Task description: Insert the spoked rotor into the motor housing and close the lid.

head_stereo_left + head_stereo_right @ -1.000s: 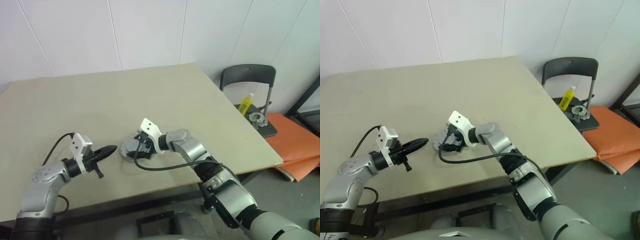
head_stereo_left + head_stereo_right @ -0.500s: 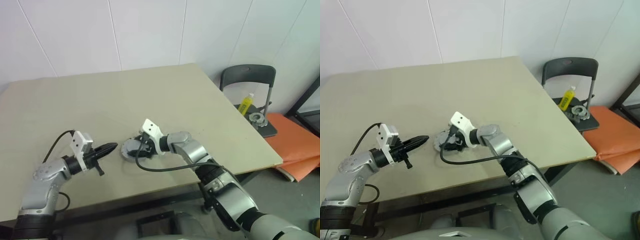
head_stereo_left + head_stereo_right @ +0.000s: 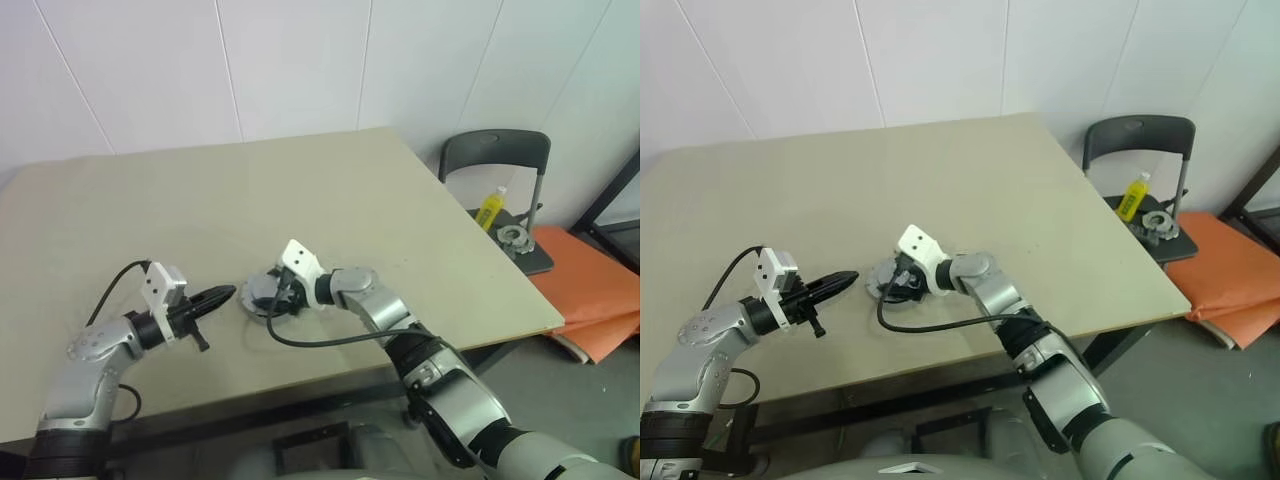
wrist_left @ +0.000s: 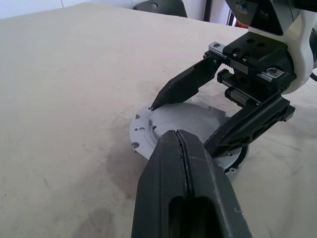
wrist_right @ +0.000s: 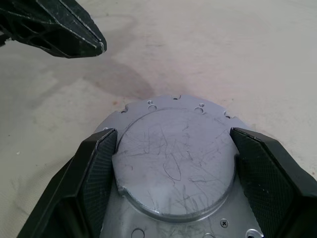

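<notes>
Right wrist view is looking down on the lid (image 5: 173, 158), a scratched plain grey disc, which is sitting on the flanged grey motor housing (image 5: 148, 106) on the beige table (image 5: 208, 44). The right gripper (image 5: 173, 163) is straddling the lid, its two black fingers (image 5: 96, 168) standing apart at either side of the raised disc; one finger is lying right against the disc's edge, and whether the other is touching it I cannot tell. The rotor is not something I can make out, since the lid is covering the housing's top.

From the head camera, the housing (image 3: 258, 295) is resting near the front middle of the table (image 3: 300, 190), with the right gripper (image 3: 275, 298) reaching in toward it from the robot's right. The left gripper (image 3: 222, 296) is hovering just beside the housing on the robot's left, its fingers pressed together into a single point aimed at the housing and holding nothing. In the left wrist view those closed fingers (image 4: 183, 173) are pointing at the near rim of the housing (image 4: 141, 126).

Off the table to the right, a dark chair (image 3: 497, 160) is carrying a yellow bottle (image 3: 490, 208) and a small metal part (image 3: 513, 238), next to an orange mat (image 3: 590, 285) on the floor.
</notes>
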Robot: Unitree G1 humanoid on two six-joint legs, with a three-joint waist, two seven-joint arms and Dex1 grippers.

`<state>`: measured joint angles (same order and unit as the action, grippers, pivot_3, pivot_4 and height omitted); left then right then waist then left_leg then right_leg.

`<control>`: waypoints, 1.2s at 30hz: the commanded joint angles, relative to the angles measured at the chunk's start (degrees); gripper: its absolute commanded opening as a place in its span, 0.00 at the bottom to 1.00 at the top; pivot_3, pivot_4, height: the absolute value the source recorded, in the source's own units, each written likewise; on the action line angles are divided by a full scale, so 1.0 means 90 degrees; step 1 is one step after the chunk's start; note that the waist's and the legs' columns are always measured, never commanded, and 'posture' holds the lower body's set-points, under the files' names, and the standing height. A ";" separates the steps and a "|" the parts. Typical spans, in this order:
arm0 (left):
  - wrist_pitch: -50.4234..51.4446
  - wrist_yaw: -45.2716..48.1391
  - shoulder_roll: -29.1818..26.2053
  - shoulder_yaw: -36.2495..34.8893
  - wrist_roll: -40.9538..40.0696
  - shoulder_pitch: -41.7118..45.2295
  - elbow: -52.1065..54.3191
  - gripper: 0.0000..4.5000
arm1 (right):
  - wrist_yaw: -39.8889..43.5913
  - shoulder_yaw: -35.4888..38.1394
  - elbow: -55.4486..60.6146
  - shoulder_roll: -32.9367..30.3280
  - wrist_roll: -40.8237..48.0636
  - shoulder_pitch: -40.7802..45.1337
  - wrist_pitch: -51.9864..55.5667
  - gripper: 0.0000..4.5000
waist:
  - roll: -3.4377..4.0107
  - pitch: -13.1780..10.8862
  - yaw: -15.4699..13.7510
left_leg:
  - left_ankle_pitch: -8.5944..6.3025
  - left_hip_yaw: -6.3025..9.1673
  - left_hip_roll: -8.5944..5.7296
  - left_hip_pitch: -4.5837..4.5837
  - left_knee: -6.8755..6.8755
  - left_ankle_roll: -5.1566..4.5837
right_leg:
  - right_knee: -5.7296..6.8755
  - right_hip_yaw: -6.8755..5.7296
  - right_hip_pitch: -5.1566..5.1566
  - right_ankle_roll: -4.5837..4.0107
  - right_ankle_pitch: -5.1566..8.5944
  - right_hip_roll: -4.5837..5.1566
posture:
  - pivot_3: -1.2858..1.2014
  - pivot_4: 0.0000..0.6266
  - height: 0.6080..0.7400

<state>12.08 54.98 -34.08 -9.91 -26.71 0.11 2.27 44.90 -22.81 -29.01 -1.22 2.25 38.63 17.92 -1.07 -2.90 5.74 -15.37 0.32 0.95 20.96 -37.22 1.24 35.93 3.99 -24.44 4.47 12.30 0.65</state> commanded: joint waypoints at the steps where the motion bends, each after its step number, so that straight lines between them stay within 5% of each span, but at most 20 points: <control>1: -0.0039 0.0063 -0.0051 -0.0054 -0.0039 0.0081 0.0049 0.00 | 0.0155 -0.0002 0.0062 -0.0064 -0.0060 0.0071 0.0082 0.74 | 0.0000 0.0000 0.0000 | 0.0000 0.0000 0.0000 -0.0001 0.0000 0.0000 | 0.0000 0.0000 0.0000 0.0000 0.0000 0.0000 | 0.52 0.00 1.00; 36: 0.0026 0.0041 0.0055 0.0052 -0.0030 0.0077 0.0159 0.00 | 0.0554 -0.0469 0.0315 -0.0577 -0.0707 0.0258 0.0613 0.74 | 0.0003 -0.0002 -0.0022 | -0.0001 0.0000 -0.0001 -0.0049 0.0010 0.0001 | -0.0007 0.0002 0.0041 -0.0011 0.0009 0.0006 | 0.52 0.00 1.00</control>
<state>12.37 55.21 -33.57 -9.71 -26.73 0.08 2.29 50.15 -26.12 -25.30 -4.38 -1.53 40.89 22.30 -1.05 -2.91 5.54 -15.38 0.31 0.94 20.52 -37.12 1.25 35.85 4.01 -24.07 4.37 12.39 0.71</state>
